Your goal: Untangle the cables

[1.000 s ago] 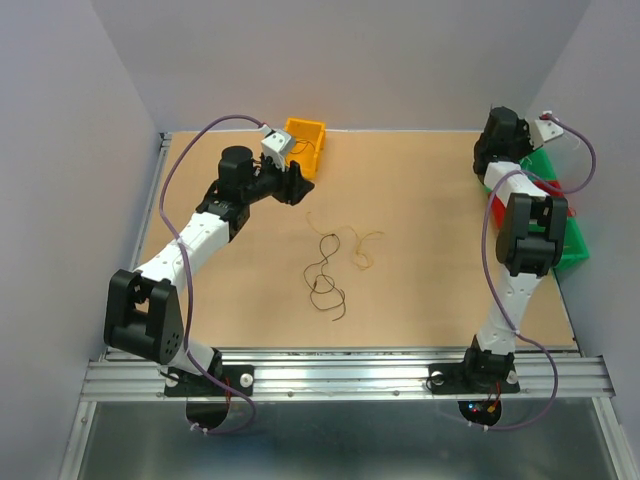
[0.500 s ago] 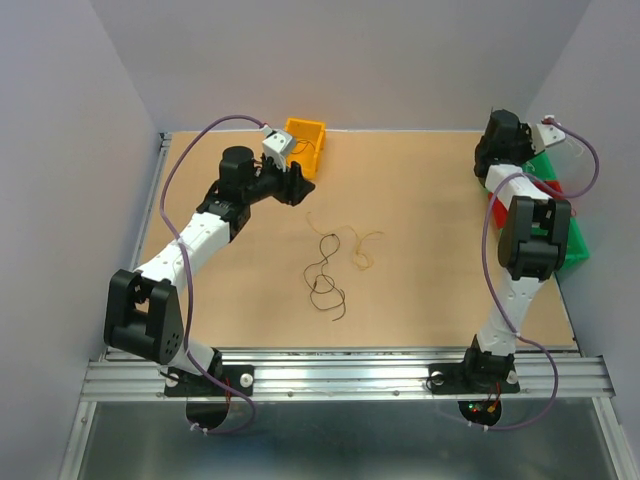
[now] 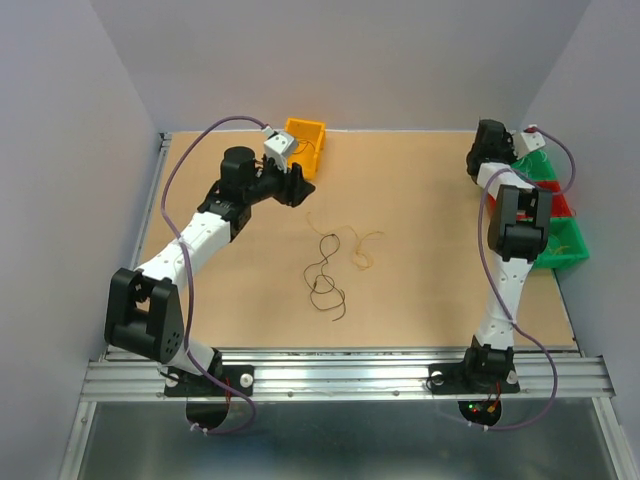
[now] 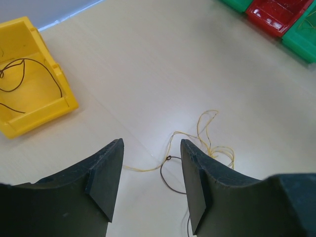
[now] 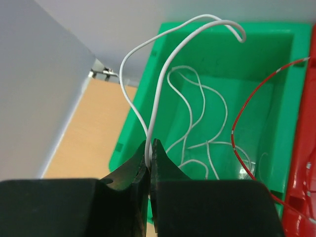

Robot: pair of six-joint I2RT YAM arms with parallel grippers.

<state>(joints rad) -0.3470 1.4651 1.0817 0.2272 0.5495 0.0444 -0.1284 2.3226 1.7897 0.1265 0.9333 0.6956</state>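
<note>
White cable is pinched in the right gripper, whose jaws are pressed together on it above the green bin. Compared with a second ago, the right arm has come down and slightly inward, so the red bin and the nearer green one show more fully in the top view. The left arm and the strands on the table lie as they did. The left gripper hangs with its jaws well apart, holding nothing, over the table near the yellow bin. The held white cable rises from the jaws as a doubled strand and arcs over to the right, across the green bin, where more white strands lie. At mid-table the dark brown cable runs lengthwise from far to near in loose loops. The tan-yellow cable stretches mostly left to right at its far end, touching it there.
</note>
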